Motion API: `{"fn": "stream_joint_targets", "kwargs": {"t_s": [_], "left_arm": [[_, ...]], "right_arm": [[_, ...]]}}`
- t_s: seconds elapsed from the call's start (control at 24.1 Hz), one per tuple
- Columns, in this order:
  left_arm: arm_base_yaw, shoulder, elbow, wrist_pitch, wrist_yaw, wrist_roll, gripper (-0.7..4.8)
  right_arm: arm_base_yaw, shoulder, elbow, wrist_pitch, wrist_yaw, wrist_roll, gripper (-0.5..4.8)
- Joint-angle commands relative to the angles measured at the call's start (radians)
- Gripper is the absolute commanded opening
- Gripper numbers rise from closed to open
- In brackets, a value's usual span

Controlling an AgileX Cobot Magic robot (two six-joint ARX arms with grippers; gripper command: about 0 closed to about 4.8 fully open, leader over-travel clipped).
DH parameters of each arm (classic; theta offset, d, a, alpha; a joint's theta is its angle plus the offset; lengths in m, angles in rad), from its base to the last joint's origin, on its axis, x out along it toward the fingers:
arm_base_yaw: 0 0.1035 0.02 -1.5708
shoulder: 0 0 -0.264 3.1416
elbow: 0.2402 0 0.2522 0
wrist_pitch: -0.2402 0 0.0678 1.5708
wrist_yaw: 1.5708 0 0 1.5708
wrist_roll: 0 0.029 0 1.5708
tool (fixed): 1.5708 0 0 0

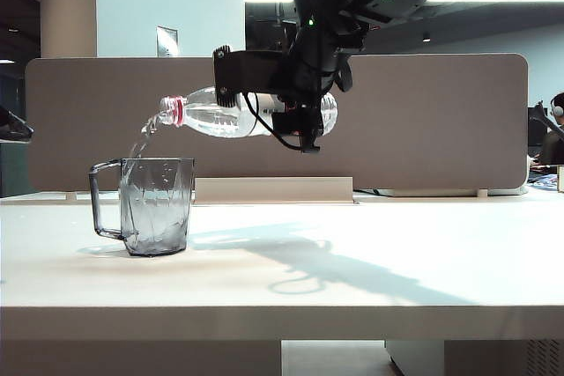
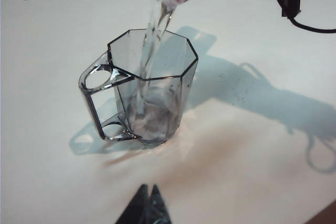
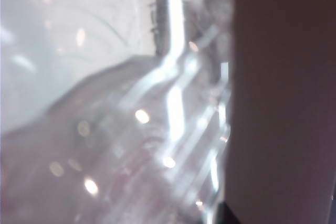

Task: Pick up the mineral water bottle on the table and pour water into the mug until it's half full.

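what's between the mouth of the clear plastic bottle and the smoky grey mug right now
A thin stream of clear water falls from the tilted clear plastic bottle, held by the right gripper, into the smoky grey faceted mug; nothing else. Exterior and left wrist views show it.

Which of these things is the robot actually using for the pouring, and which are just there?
In use:
- mineral water bottle, tipped, held by the right gripper
- water streaming down
- mug
- table

Just there:
- left gripper, idle near the mug, jaws together
- brown divider panel
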Motion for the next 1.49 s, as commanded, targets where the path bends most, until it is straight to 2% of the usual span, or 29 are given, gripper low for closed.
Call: {"fn": "stream_joint_targets", "kwargs": {"t_s": [0.04, 1.49], "left_arm": [[0.002, -0.001, 0.003, 0.011, 0.004, 0.003, -0.05], [0.002, -0.001, 0.003, 0.011, 0.004, 0.003, -0.05]], "right_arm": [[-0.014, -0.013, 0.014, 0.054, 0.002, 0.005, 2.62], [-0.046, -0.013, 0.016, 0.055, 0.001, -0.104, 2.61]]}}
